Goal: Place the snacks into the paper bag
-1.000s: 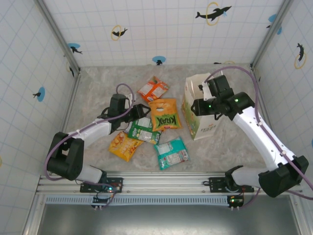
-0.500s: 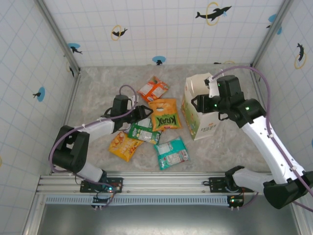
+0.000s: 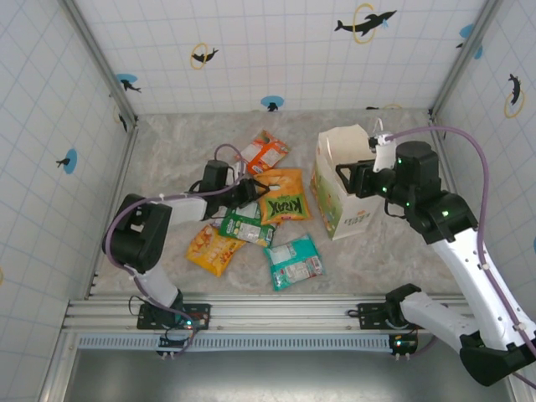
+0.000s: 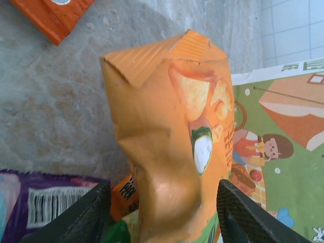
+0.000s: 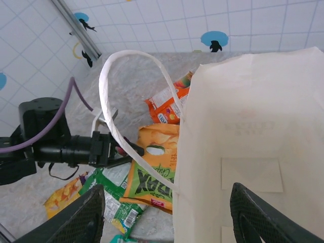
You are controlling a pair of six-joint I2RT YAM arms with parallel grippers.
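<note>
On the right of the counter (image 3: 167, 159) the paper bag (image 3: 335, 201) stands upright with its mouth open. My right tool (image 3: 345, 177) hangs at the bag's right rim, fingers (image 5: 86, 217) spread wide and released, gripping nothing. 1 white loop handle (image 5: 129, 54) arches between them. Just left of the bag lies the orange packet (image 3: 282, 197), with my left tool (image 3: 254, 191) at its left edge. In the left wrist view the packet rises crumpled between my 2 fingers, with a gap at 1 of them, so this tool is not clenched. The orange-white packet (image 3: 264, 153) lies farther off. The green packet (image 3: 244, 224), yellow-orange packet (image 3: 213, 249) and teal packet (image 3: 295, 261) lie nearer. A purple packet (image 4: 40, 202) lies beside my left tool.
</note>
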